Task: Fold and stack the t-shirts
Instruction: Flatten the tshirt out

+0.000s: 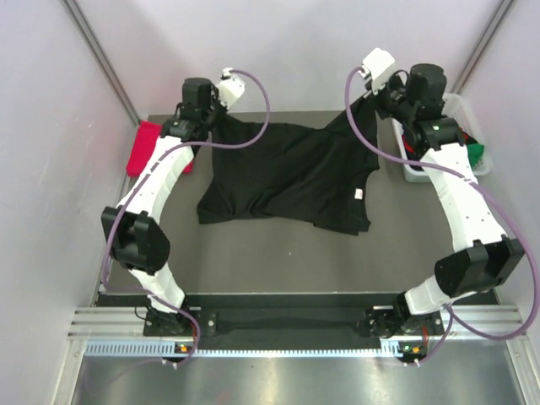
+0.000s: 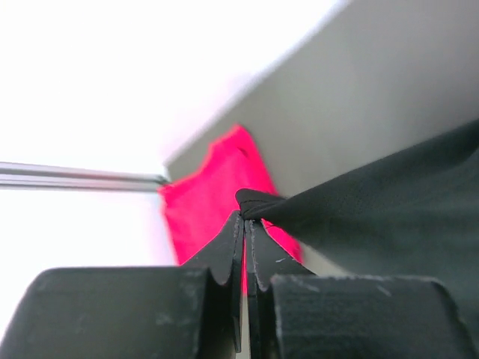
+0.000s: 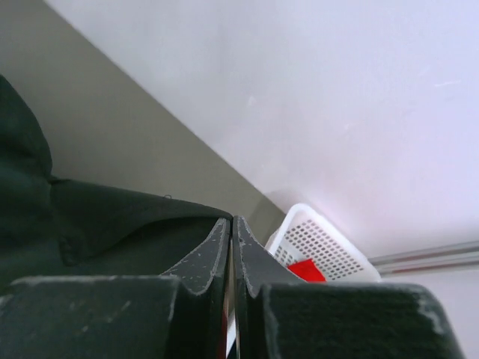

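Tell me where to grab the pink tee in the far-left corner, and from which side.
Probably its right edge, coming from above on the table-centre side: the pink tee lies flat against the left wall, so that side is blocked. The left hand is shut on the black tee now.

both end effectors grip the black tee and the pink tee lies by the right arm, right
No: the pink tee lies by the left arm, as the top view shows. The left end effector and right end effector do grip the black tee.
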Robot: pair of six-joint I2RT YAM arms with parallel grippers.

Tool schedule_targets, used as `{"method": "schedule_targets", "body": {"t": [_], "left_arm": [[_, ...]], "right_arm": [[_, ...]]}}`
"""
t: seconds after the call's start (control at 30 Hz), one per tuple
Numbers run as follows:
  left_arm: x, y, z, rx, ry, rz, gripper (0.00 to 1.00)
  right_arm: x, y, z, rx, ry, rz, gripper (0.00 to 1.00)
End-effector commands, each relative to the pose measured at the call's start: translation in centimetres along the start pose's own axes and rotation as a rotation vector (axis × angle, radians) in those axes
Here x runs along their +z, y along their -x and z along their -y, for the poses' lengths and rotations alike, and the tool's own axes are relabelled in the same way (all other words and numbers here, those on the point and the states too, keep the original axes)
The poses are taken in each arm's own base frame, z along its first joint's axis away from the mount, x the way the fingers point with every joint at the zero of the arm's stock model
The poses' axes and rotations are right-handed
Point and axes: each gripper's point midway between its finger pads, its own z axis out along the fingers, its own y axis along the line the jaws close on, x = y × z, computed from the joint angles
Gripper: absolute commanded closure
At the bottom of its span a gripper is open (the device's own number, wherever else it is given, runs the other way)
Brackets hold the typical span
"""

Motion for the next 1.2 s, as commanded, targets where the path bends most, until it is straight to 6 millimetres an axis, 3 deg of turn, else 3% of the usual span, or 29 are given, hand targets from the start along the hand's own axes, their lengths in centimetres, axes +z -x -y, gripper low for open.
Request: {"method": "schedule_targets", "body": {"t": [0.0,0.23,0.37,0.43,0.47,0.53,0.57,0.6,0.63,0.7,0.73,0.9,0.97,1.0,1.1,1.17], "left_arm": [[-5.0,5.6,-5.5,-0.036,0.134,0.156,1.00],[-11.3,9.4,-8.8,-0.069,0.195,0.308,1.00],[-17.2,11.3,-11.3,-0.127,0.271,0.417,1.00],[-19.0,11.7,-11.4,-0.114,0.263,0.454,1.00],[-21.0,12.0,-11.7,-0.107,0.271,0.484,1.00],[-22.5,12.0,-11.2,-0.097,0.248,0.516,1.00],[-24.8,12.0,-11.5,-0.103,0.265,0.552,1.00],[-25.2,11.7,-11.2,-0.102,0.260,0.558,1.00],[-27.6,11.9,-11.4,-0.106,0.271,0.604,1.00],[-29.3,11.7,-11.0,-0.094,0.262,0.633,1.00],[-31.5,11.7,-10.6,-0.074,0.247,0.678,1.00],[-35.9,10.2,-9.7,-0.067,0.230,0.700,1.00],[-37.2,9.2,-9.1,-0.067,0.206,0.684,1.00],[-38.0,9.1,-9.1,-0.069,0.207,0.693,1.00],[-40.1,8.7,-8.7,-0.079,0.196,0.729,1.00],[-41.3,8.7,-9.1,-0.097,0.210,0.745,1.00]], "right_arm": [[-4.8,6.4,3.2,0.059,-0.120,0.148,1.00],[-11.1,10.3,5.4,0.050,-0.235,0.248,1.00],[-14.9,11.9,5.8,0.087,-0.282,0.311,1.00],[-17.2,12.8,5.7,0.118,-0.294,0.352,1.00],[-18.1,13.2,5.8,0.133,-0.304,0.368,1.00],[-20.9,14.1,5.7,0.157,-0.323,0.417,1.00],[-21.6,14.3,5.4,0.161,-0.317,0.424,1.00],[-23.6,14.9,5.2,0.161,-0.324,0.452,1.00],[-24.3,15.1,4.8,0.164,-0.310,0.461,1.00],[-26.8,15.3,3.7,0.147,-0.286,0.479,1.00],[-27.7,15.5,3.1,0.134,-0.268,0.492,1.00],[-33.9,15.7,1.4,0.083,-0.281,0.542,1.00],[-35.5,15.8,0.9,0.061,-0.284,0.546,1.00],[-37.7,16.5,0.8,0.042,-0.305,0.582,1.00],[-40.9,17.4,0.6,0.008,-0.347,0.626,1.00],[-41.8,18.0,0.6,-0.007,-0.361,0.642,1.00]]}}
